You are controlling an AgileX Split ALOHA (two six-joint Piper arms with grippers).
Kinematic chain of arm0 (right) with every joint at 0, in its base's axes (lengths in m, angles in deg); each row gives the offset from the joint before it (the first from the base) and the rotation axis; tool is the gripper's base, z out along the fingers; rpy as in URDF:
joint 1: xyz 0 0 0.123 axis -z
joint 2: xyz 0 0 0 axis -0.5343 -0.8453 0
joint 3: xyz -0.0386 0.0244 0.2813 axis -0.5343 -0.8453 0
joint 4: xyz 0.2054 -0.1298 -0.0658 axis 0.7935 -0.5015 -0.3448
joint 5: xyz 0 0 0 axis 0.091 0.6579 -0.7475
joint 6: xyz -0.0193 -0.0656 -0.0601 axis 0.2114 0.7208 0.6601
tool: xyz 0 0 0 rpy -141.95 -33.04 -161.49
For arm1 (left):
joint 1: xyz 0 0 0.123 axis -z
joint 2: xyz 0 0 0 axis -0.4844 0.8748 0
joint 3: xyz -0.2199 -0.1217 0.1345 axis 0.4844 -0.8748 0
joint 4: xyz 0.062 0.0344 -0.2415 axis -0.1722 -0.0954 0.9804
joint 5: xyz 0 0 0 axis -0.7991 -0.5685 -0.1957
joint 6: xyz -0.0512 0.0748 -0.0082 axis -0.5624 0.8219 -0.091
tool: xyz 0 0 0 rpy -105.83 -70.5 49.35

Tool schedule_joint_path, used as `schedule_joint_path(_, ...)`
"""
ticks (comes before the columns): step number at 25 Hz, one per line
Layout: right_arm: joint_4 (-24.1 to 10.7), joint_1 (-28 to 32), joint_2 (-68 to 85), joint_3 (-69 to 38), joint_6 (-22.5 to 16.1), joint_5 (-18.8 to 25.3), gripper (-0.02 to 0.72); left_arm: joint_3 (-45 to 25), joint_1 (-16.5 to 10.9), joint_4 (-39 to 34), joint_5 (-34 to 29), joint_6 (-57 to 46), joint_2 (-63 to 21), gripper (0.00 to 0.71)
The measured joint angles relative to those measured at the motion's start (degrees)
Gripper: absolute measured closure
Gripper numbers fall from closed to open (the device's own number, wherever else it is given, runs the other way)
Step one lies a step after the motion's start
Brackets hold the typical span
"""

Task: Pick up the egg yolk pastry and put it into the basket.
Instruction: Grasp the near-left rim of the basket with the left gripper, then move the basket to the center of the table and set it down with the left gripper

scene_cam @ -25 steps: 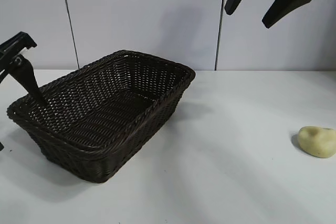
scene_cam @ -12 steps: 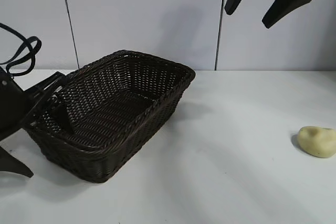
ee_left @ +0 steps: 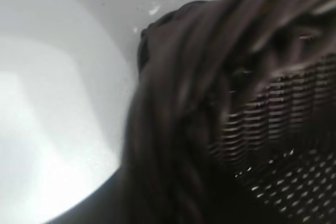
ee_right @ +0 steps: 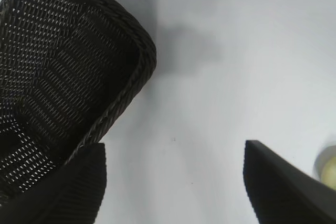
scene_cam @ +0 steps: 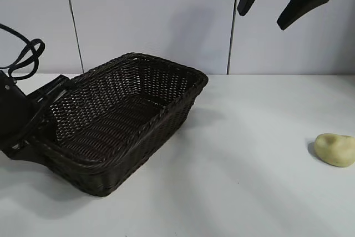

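Observation:
The dark brown wicker basket point(scene_cam: 195, 79) stands on the white table at centre left. My left gripper point(scene_cam: 34, 135) is at the basket's left end, shut on the braided rim point(ee_left: 173, 119), which fills the left wrist view. The pale yellow egg yolk pastry point(scene_cam: 335, 149) lies alone on the table at the far right; its edge also shows in the right wrist view point(ee_right: 329, 170). My right gripper point(scene_cam: 262, 20) hangs high above the table at upper right, open and empty, far above the pastry. In the right wrist view point(ee_right: 173, 150) the basket point(ee_right: 68, 51) lies to the left.
The white table point(scene_cam: 249, 137) stretches between the basket and the pastry. A grey panelled wall point(scene_cam: 150, 15) stands behind. A black cable point(scene_cam: 25, 54) loops at the left arm.
My left gripper came down from beside the basket's left end, straddled the rim, then closed on it. The basket shifted slightly to the right. The right arm and the pastry have not moved.

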Motion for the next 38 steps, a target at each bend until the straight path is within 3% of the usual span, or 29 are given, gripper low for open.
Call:
schedule_joint_path(7, 0.0, 0.0, 0.0, 0.0, 0.0, 0.0, 0.175, 1.5, 0.0, 0.2, -3.3, -0.1, 0.1, 0.609)
schedule_joint_path(17, 0.0, 0.0, 0.0, 0.0, 0.0, 0.0, 0.175, 10.3, -0.7, -0.1, -12.7, 2.1, 0.1, 0.609)
schedule_joint_path(28, 0.0, 0.0, 0.0, 0.0, 0.0, 0.0, 0.175, 16.3, -4.1, -1.0, -21.5, 14.3, 0.4, 0.609)
schedule_joint_path(33, 0.0, 0.0, 0.0, 0.0, 0.0, 0.0, 0.175, 17.8, -4.6, -1.7, -23.9, 18.7, 0.9, 0.609)
schedule_joint_path(38, 0.0, 0.0, 0.0, 0.0, 0.0, 0.1, 0.175, 24.2, -4.6, -1.9, -29.0, 23.7, 5.0, 0.609)
